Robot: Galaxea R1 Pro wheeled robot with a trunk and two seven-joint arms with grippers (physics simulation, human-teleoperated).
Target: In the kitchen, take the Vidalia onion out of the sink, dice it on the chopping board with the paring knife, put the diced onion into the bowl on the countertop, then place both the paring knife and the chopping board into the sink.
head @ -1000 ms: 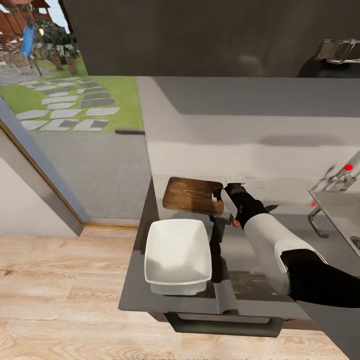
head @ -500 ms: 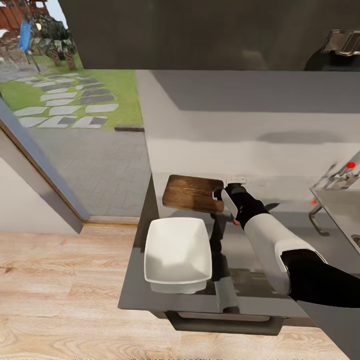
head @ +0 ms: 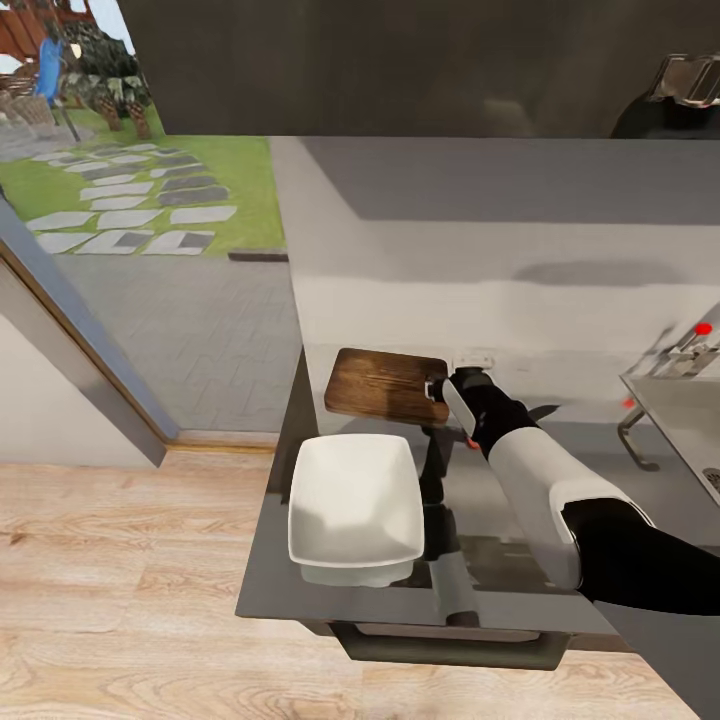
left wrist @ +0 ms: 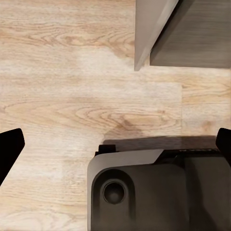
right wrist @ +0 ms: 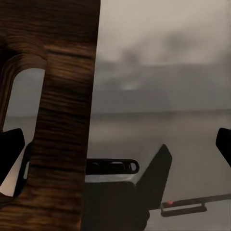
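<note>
Above the grey surface (head: 500, 480), the right claw (head: 440, 390) is open around the handle end of the chopping board (head: 385, 385), which rests just behind the bowl (head: 355, 500). If lifted with only that end gripped, the board could sag or slip and strike the bowl. The left claw (left wrist: 115, 144) hangs with fingers apart over the floor (left wrist: 57, 96).

The countertop (head: 560, 455) lies bare between the chopping board (head: 385, 388) and the sink (head: 685, 405), an open lane; the bowl (head: 355, 505) crowds the near left corner, just beside the board; the wall (head: 480, 270) closes off the back.
</note>
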